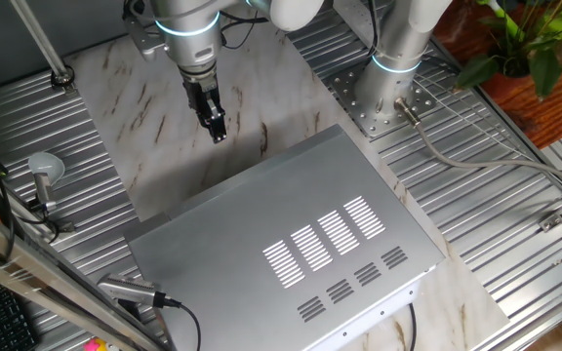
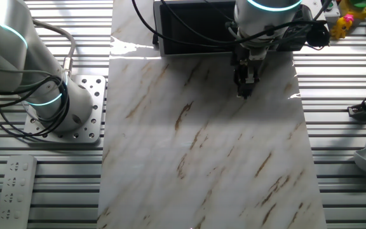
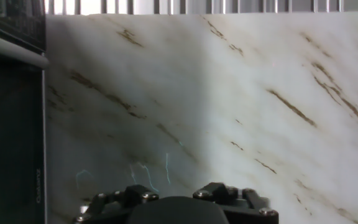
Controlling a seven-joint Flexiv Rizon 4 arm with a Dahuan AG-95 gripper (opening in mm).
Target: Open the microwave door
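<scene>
Gripper [image 1: 218, 132] fingers hang holding nothing, above bare marble just in front of the microwave door [image 2: 196, 28], whose long axis runs crosswise to the fingers, the microwave [image 1: 291, 244] body beyond it.

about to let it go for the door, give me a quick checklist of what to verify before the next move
1. Tool location: the tool hangs over the marble board in front of the microwave, touching neither. ok
2. Tool carries nothing: nothing shows between the fingers in either fixed view. ok
3. Finger opening: the hand view shows no tips, and the fixed views don't settle it. cannot tell
4. Door state: the microwave door looks flat against the front. cannot tell if latched
5. Grip point: a grey bar handle shows beside the dark door window in the hand view. ok
6. Path to the door: bare marble lies between tool and door. ok
</scene>
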